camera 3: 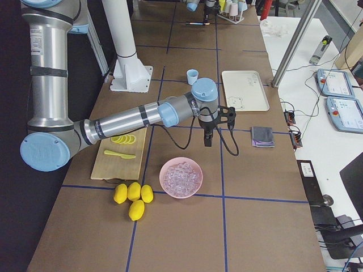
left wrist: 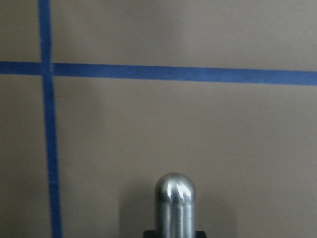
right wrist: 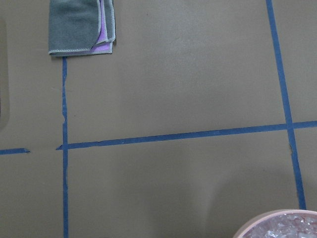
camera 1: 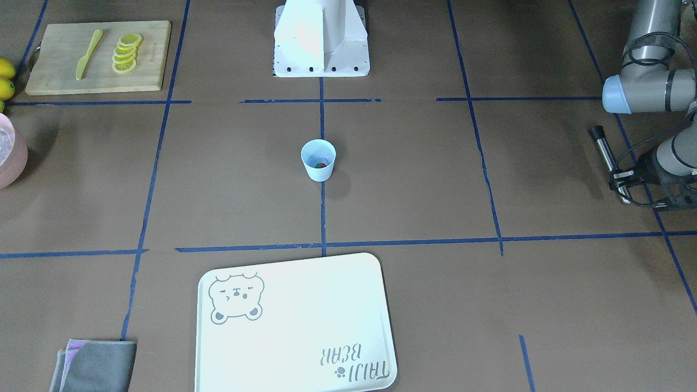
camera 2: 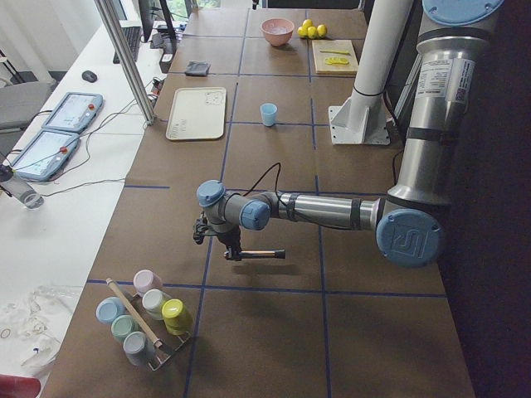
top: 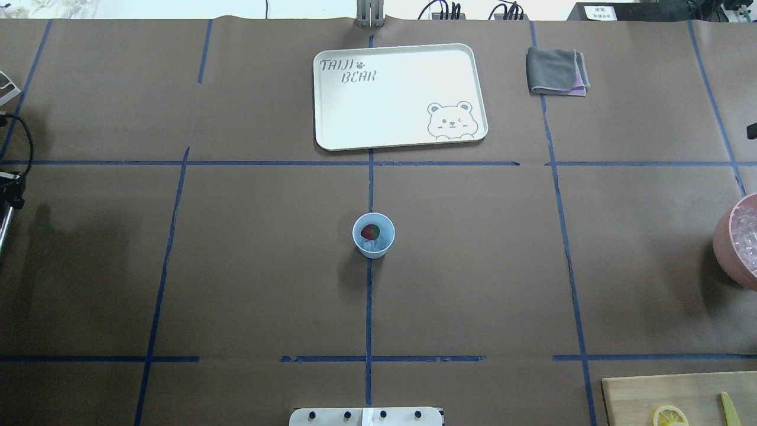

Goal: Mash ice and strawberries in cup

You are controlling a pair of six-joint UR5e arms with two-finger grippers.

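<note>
Overhead exterior gives me the layout I need: the cup (top: 373, 235) stands upright at the middle of the tabletop, on the centre tape line. The strawberry (top: 370, 231) lies inside it, next to what I take to be a pale piece of ice (top: 385, 240). Both arms are well apart from the cup, one toward each end of the tabletop. The left gripper (camera 1: 622, 182) is out at the left end, and its jaws are closed on a metal rod (camera 1: 604, 152), which I judge to be the mashing tool. So the cup lies to the right of those jaws, across a wide stretch of bare tabletop. From the side, the rod's long axis runs roughly level above the surface rather than pointing down, and the left wrist view shows only its rounded end over the tape lines. In my judgement the coming move is to set the rod down at the left end, away from the cup. The right gripper (camera 3: 208, 140) hangs at the right end, just beyond the pink bowl (camera 3: 181, 194) of ice cubes. Its jaws stand wide open.
</note>
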